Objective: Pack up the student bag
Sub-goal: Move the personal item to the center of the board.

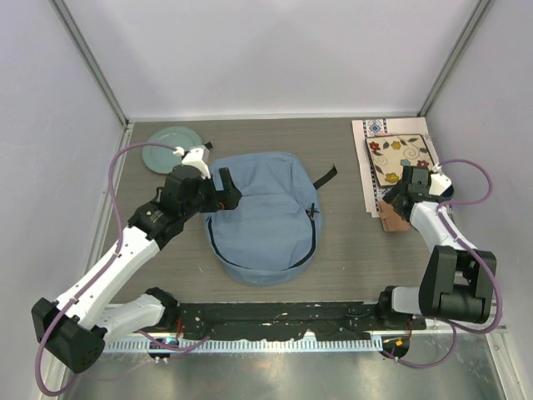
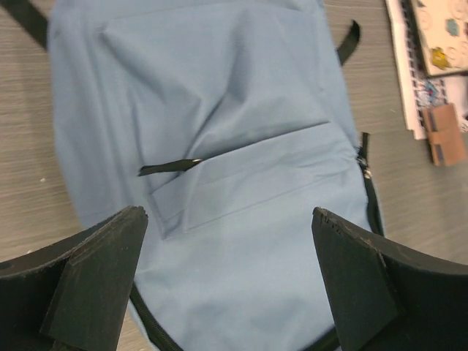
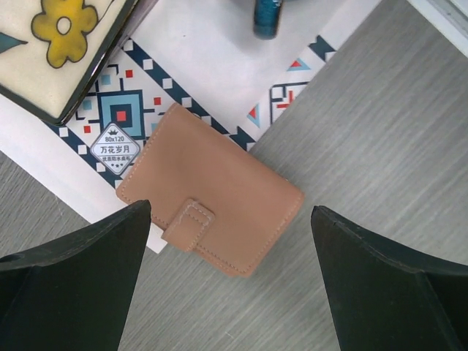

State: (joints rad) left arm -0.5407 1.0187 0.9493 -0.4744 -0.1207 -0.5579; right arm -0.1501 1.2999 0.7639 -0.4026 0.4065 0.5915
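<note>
The student bag (image 1: 266,217), a soft light-blue backpack with a dark zipper, lies flat in the middle of the table. Its front pocket and a black zipper pull (image 2: 170,167) show in the left wrist view. My left gripper (image 1: 225,193) hovers at the bag's left edge, open and holding nothing (image 2: 228,213). My right gripper (image 1: 396,200) is at the right side, open above a tan leather wallet (image 3: 219,197) with a snap tab. The wallet rests partly on a patterned sheet (image 3: 212,66) and is not touched by either finger.
A floral-cover book (image 1: 404,154) lies on the patterned sheet at the back right. A pale green plate (image 1: 171,148) sits at the back left. A black strap (image 1: 325,177) sticks out from the bag's right side. A blue object (image 3: 269,14) lies on the sheet.
</note>
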